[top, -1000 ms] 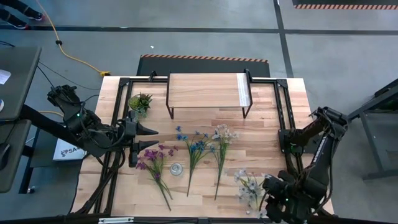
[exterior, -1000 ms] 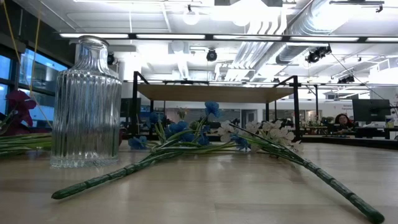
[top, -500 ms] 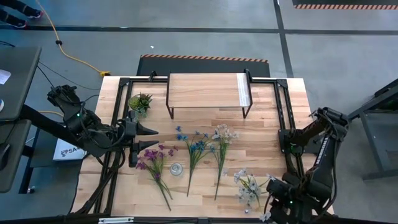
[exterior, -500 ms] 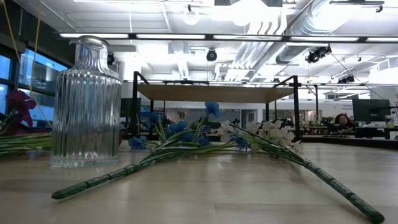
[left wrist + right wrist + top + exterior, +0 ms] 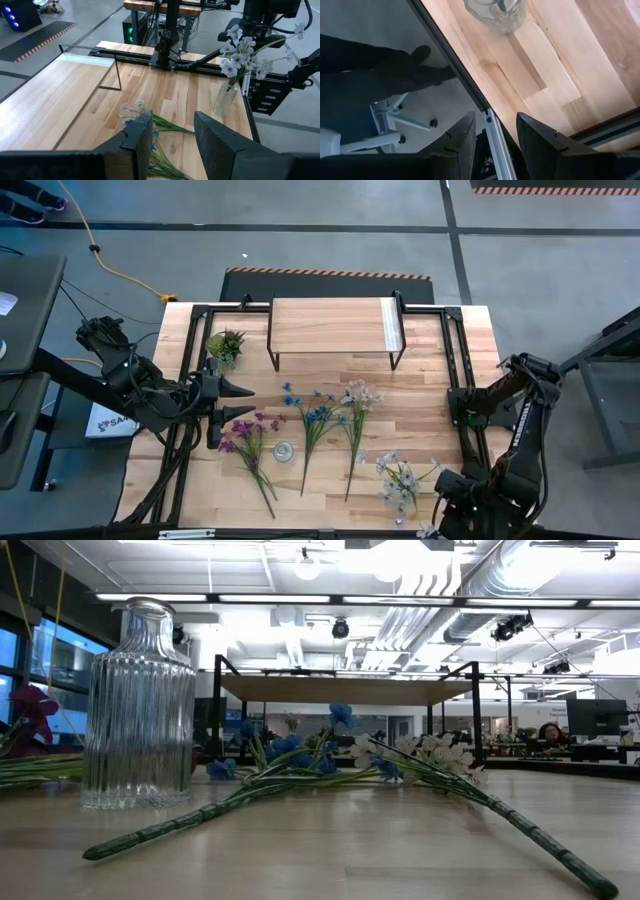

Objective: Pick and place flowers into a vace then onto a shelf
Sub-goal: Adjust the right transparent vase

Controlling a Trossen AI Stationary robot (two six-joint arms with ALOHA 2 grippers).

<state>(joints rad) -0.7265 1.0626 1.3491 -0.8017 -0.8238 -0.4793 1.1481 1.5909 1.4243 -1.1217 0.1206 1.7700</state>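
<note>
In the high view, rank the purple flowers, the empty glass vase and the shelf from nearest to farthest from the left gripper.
From the left gripper:
1. Purple flowers, just below its fingertips.
2. Empty glass vase, right of those flowers.
3. Shelf, at the table's far edge.

The middle of the table is taken up by three flowers laid side by side with bare wood between them, and a small glass vase is stood between the purple stem and the blue one. The far edge is blocked by the shelf, with a potted plant just beside its left legs. The near right corner is filled by a second vase with flowers, while bare wood is left between it and the shelf.
</note>
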